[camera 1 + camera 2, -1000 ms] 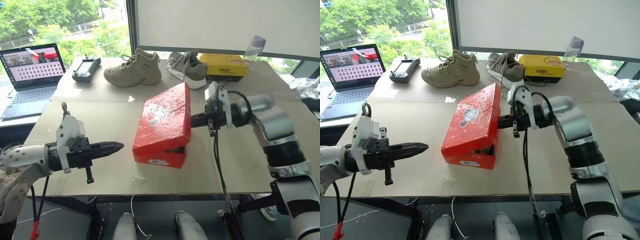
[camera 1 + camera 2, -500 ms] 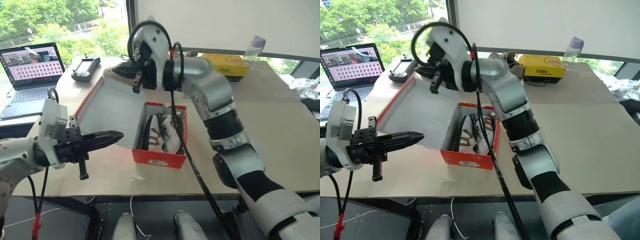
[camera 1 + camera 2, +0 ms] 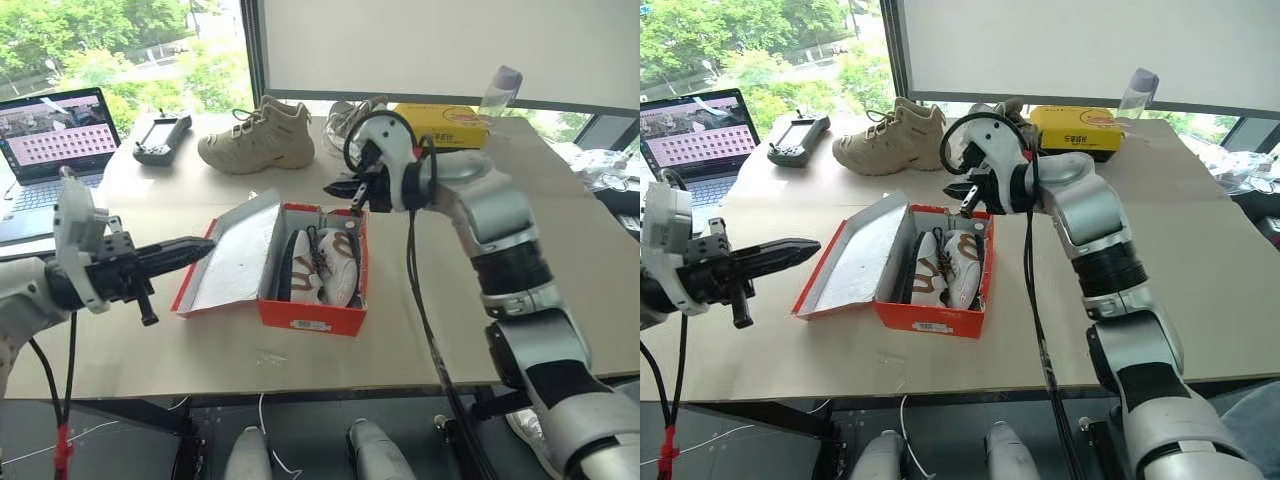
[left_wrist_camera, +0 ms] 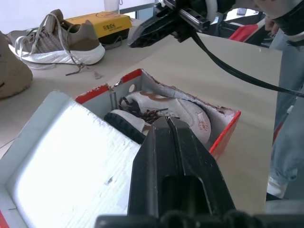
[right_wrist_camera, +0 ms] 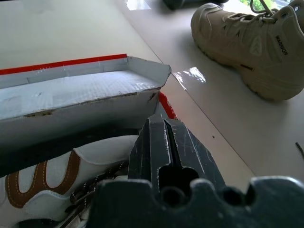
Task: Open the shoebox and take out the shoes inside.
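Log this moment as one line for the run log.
shoebox: open | shoes: inside | left gripper: shut, beside lid | right gripper: above box

Shoes (image 3: pixel 325 268) in shoebox (image 3: pixel 310 314) at bench (image 3: pixel 560 250) centre, lid lying left; boot (image 3: pixel 258 138), sneaker (image 3: pixel 345 117) behind; laptop (image 3: pixel 50 135) far left.

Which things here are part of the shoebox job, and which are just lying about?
Job:
shoebox, lid open
shoes inside it

Lying about:
beige boot
grey sneaker
yellow box
laptop
handheld controller
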Robot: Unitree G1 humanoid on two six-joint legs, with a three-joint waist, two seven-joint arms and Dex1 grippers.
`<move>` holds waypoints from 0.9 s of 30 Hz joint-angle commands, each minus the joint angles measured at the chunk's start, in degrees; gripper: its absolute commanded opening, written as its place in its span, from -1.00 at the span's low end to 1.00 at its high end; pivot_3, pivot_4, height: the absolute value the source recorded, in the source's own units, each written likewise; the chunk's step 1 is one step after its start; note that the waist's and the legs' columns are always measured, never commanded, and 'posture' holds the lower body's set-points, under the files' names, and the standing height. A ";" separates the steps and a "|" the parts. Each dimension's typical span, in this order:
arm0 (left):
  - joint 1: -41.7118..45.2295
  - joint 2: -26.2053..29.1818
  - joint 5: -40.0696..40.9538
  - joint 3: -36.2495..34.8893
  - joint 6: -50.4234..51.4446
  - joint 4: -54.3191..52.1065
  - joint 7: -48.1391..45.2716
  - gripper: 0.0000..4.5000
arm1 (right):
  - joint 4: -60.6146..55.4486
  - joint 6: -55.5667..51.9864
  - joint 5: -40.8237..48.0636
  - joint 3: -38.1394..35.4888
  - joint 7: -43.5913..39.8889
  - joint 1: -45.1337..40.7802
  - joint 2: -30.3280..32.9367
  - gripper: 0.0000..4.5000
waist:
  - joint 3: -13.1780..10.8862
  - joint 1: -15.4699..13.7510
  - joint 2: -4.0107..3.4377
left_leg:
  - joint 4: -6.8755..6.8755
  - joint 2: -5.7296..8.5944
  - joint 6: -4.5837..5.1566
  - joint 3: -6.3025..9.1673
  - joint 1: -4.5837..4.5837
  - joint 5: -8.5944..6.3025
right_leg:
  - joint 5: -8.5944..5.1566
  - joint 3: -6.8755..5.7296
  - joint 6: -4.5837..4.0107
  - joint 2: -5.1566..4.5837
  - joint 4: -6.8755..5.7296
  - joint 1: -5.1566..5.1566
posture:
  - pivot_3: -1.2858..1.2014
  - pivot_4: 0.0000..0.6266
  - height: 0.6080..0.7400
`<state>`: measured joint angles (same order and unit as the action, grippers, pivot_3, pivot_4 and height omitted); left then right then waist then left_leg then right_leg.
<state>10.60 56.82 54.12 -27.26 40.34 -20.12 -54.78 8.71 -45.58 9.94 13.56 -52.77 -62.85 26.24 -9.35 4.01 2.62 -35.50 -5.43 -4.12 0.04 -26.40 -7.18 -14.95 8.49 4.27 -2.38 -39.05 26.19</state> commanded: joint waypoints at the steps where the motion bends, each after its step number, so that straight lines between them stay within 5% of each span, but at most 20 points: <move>1: 1.48 -0.41 -2.49 1.89 -3.05 3.81 -3.45 -1.00 | -5.99 -4.60 0.33 2.51 -1.87 1.14 2.44 -0.32 | 0.00 -0.04 0.00 | 0.00 0.00 0.00 0.00 0.00 0.00 | -0.01 0.00 -0.01 0.00 0.00 0.00 | 0.03 -0.52 0.16; 10: 2.82 -2.63 -6.40 5.14 -5.95 8.44 -6.29 -1.00 | -8.34 -7.02 -1.31 6.73 -0.34 3.97 3.00 0.98 | -0.01 0.01 0.01 | -0.02 0.00 0.00 0.00 -0.01 0.00 | 0.00 0.00 0.00 0.00 0.00 0.01 | 0.03 -0.52 0.16; 27: 0.77 -6.16 -4.64 3.71 -5.99 6.39 -6.58 -1.00 | 7.31 -1.36 -10.53 13.78 5.60 7.54 -1.66 0.98 | 0.02 0.01 0.03 | -0.18 0.00 0.00 0.01 0.05 0.00 | 0.00 0.00 0.00 0.00 -0.01 -0.13 | 0.03 -0.52 0.16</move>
<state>11.25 51.33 48.48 -21.80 35.31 -11.68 -61.82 13.13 -47.61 1.49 25.52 -48.32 -57.18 24.98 -9.33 4.02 2.65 -35.72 -5.43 -4.12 0.05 -26.32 -7.18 -14.97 8.49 4.24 -2.38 -39.06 26.01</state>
